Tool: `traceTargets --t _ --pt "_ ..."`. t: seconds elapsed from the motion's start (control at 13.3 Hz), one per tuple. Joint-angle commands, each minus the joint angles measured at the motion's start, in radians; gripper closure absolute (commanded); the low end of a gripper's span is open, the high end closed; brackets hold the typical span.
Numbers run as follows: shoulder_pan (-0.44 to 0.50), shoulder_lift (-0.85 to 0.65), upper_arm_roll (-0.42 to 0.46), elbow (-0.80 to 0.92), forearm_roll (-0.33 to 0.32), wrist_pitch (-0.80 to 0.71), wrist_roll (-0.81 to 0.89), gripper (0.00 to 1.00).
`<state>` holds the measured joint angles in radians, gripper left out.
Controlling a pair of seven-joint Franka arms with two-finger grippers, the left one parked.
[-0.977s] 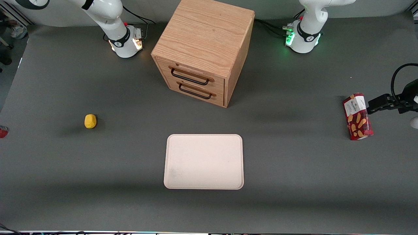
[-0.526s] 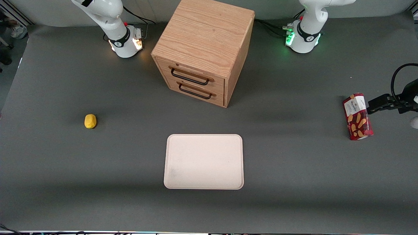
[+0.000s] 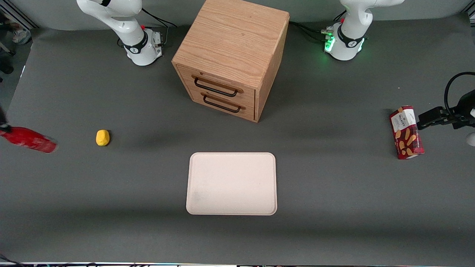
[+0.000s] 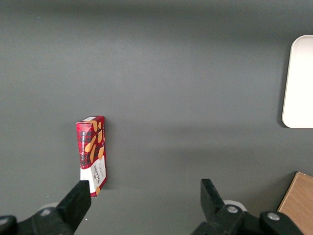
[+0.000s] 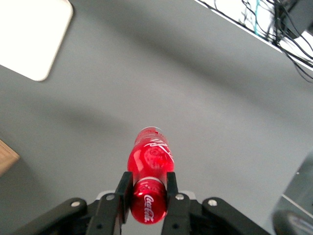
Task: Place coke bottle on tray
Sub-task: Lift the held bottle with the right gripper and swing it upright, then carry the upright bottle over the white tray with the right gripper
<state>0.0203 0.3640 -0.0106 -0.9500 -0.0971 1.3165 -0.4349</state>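
The red coke bottle [image 3: 29, 139] with white lettering hangs tilted, almost level, above the table at the working arm's end. My right gripper [image 3: 3, 127] shows only at the frame edge, at the bottle's cap end. In the right wrist view the gripper [image 5: 148, 190] is shut on the bottle [image 5: 149, 161], one finger on each side of its body. The pale cream-pink tray [image 3: 232, 183] lies flat near the table's middle, nearer the front camera than the cabinet, well apart from the bottle. It also shows in the right wrist view [image 5: 29, 34] and the left wrist view [image 4: 299, 83].
A yellow lump [image 3: 102, 137] lies on the table between the bottle and the tray. A wooden two-drawer cabinet [image 3: 232, 55] stands farther from the camera than the tray. A red wafer box [image 3: 406, 132] lies toward the parked arm's end. Cables [image 5: 274, 24] run past the table edge.
The bottle has come into the front view from the working arm's edge, moving toward the table's middle. Half a second ago it was out of that view.
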Motion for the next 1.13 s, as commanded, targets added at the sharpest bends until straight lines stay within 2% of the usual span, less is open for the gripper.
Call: traceTargets --t 0.0,0.3,0.45,0.6,0.83,1.05 --pt "0.156 -0.024 -0.026 -0.021 0.019 -0.006 0.244 1.0" --pt "0.354 0.013 -0.028 -0.015 0.039 0.035 0.626 1.0" --pt "0.412 0.036 -0.026 -0.01 0.055 0.079 0.756 1.0" --pt "0.443 0.056 -0.025 -0.009 0.094 0.122 0.868 1.0" --pt "0.48 0.091 -0.016 -0.006 0.099 0.161 0.994 1.0" --pt "0.48 0.134 -0.012 -0.007 0.105 0.197 1.022 1.0"
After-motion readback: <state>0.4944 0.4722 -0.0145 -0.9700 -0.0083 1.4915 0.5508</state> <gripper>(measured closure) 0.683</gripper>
